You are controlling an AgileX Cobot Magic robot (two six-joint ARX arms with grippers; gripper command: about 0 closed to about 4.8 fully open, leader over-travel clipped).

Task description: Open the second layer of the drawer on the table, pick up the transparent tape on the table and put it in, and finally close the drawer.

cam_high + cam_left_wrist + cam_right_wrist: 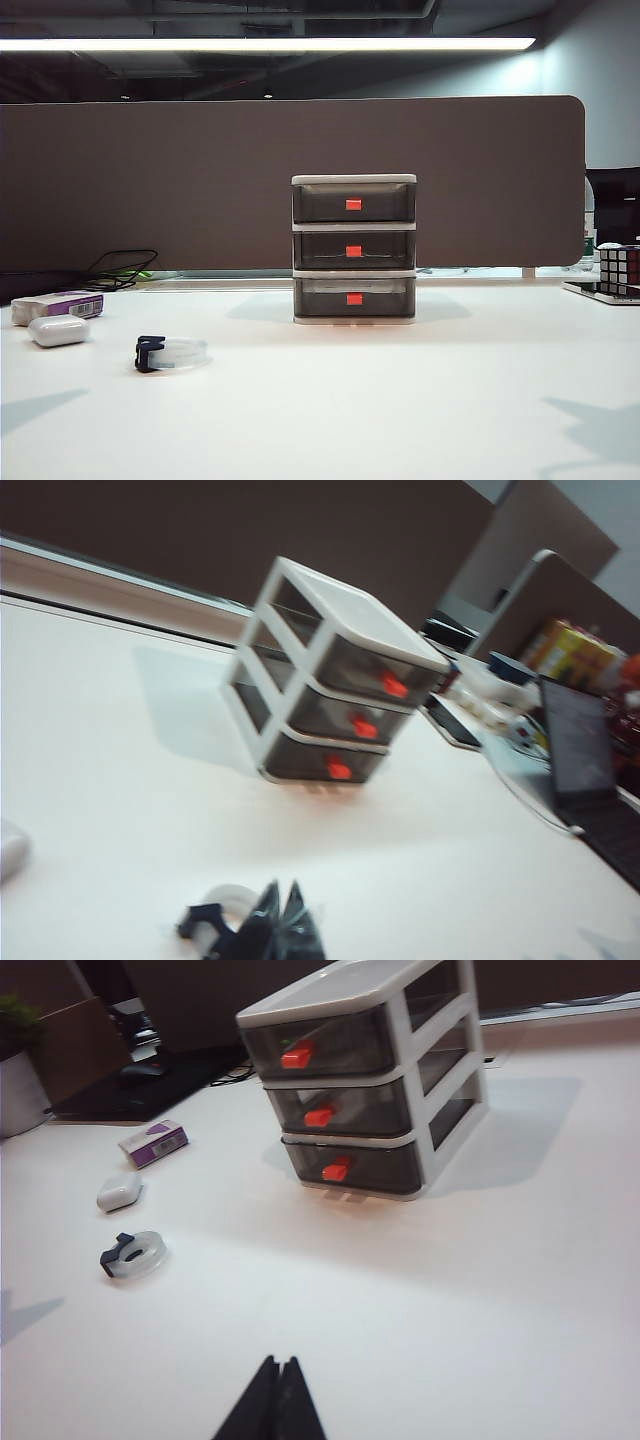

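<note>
Bare desk [400, 400] lies wide open before the drawer [354, 249], all layers shut. Only the tape [170, 353], white case [58, 330] and box [60, 305] crowd the left side.

The white worktop [420, 400] is seen low and level, head-on, in the exterior view, with the white-framed, smoky grey three-tier drawer unit [354, 249] centred. In both wrist views it is looked down on from closer: tilted from the left [330, 675], steadier from the right [365, 1075]. The unit and the clear tape ring [170, 352] [225, 905] [135, 1254] are shared by all three.
</note>
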